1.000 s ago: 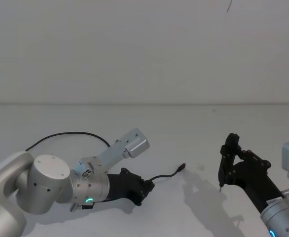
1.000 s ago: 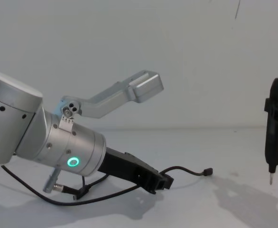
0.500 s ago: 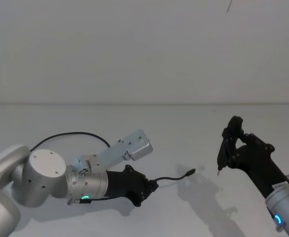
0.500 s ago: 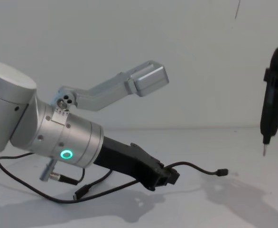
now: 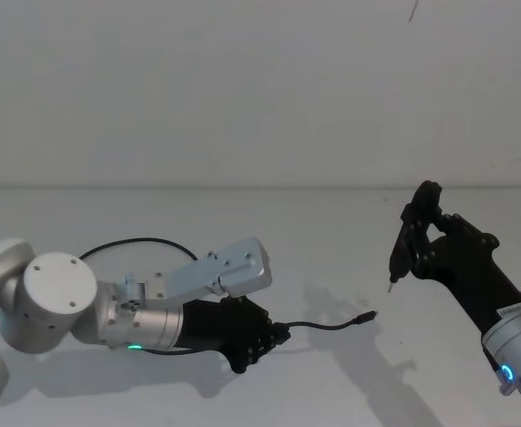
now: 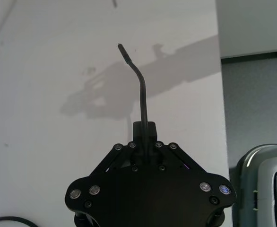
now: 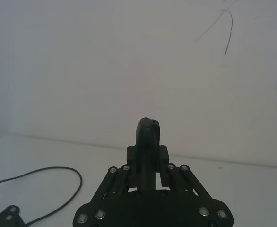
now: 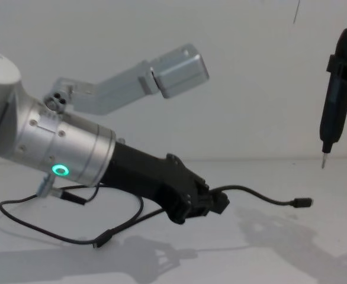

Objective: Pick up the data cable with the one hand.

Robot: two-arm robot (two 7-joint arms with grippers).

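Observation:
The data cable [image 5: 324, 324] is a thin black cord pinched in my left gripper [image 5: 276, 339], the one hand, which is shut on it just above the white table. The cable's free end sticks out rightward to a small flat plug [image 5: 366, 317]. In the chest view the left gripper [image 8: 214, 205] holds the cable [image 8: 257, 196] clear of the surface, and the rest droops back to the other plug [image 8: 100, 241]. The left wrist view has the cable [image 6: 141, 90] rising straight out of the left gripper [image 6: 144, 128]. My right gripper [image 5: 427, 238] hangs at the right, shut on a slim black tool [image 5: 406, 248].
A short lead with a silver barrel plug [image 8: 60, 193] hangs under my left wrist. The cable's slack loops over the table behind my left arm [image 5: 136, 242]. The tool's pointed tip [image 8: 323, 164] hovers above the table at the right. The table's edge [image 6: 222, 104] lies close by.
My left gripper has lifted and carried the cable rightward; its free plug has moved right and up off the table. The right gripper has risen a little with the tool.

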